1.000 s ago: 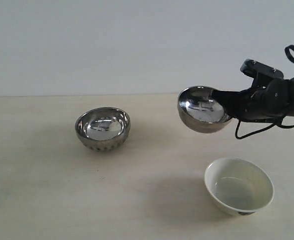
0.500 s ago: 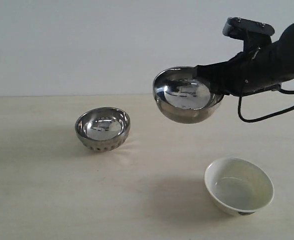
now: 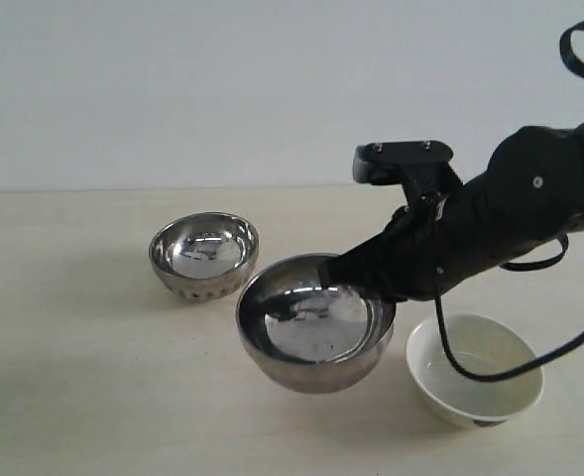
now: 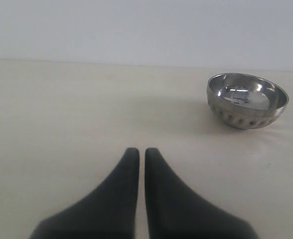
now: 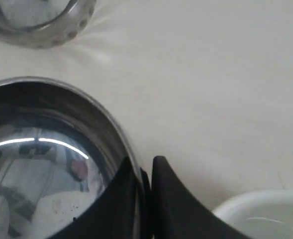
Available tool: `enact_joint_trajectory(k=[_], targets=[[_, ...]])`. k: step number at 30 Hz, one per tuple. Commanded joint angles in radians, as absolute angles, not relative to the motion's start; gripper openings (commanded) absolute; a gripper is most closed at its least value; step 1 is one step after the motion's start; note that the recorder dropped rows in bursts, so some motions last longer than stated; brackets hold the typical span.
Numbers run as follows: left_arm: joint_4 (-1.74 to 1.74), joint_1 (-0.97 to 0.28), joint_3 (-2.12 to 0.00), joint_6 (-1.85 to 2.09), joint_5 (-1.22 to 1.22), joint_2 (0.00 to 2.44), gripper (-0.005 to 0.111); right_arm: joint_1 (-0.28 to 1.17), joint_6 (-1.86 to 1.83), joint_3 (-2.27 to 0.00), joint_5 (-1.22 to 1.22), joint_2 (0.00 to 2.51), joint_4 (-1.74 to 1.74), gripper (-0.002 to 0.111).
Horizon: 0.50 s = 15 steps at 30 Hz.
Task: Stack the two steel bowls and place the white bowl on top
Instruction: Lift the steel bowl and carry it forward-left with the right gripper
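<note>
Pinched by its rim in the right gripper (image 5: 145, 163), the smooth steel bowl (image 3: 316, 332) has been carried to mid-desk, near the ribbed steel bowl (image 3: 204, 256) but not yet nested. The left gripper (image 4: 142, 155) is pressed together, empty.

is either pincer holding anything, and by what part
The right pincer pinches the smooth steel bowl by its rim; the left pincer holds nothing.

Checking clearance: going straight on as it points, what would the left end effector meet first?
The way looks free: only bare table lies ahead of the left end effector. The ribbed steel bowl sits off to one side, though depth is unclear.
</note>
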<state>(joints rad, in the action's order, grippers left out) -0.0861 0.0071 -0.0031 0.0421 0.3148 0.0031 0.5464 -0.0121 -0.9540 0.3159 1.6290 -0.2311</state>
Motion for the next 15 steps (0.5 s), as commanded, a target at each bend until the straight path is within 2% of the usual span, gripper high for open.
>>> enact_joint_trajectory(k=[1, 15], targets=[[-0.086, 0.002, 0.000, 0.037, 0.307, 0.000, 0.004, 0.582, -0.037, -0.910, 0.278, 1.618, -0.227, 0.001], [-0.086, 0.002, 0.000, 0.037, 0.307, 0.000, 0.004, 0.611, -0.051, -0.860, 0.121, 1.733, -0.227, 0.001]])
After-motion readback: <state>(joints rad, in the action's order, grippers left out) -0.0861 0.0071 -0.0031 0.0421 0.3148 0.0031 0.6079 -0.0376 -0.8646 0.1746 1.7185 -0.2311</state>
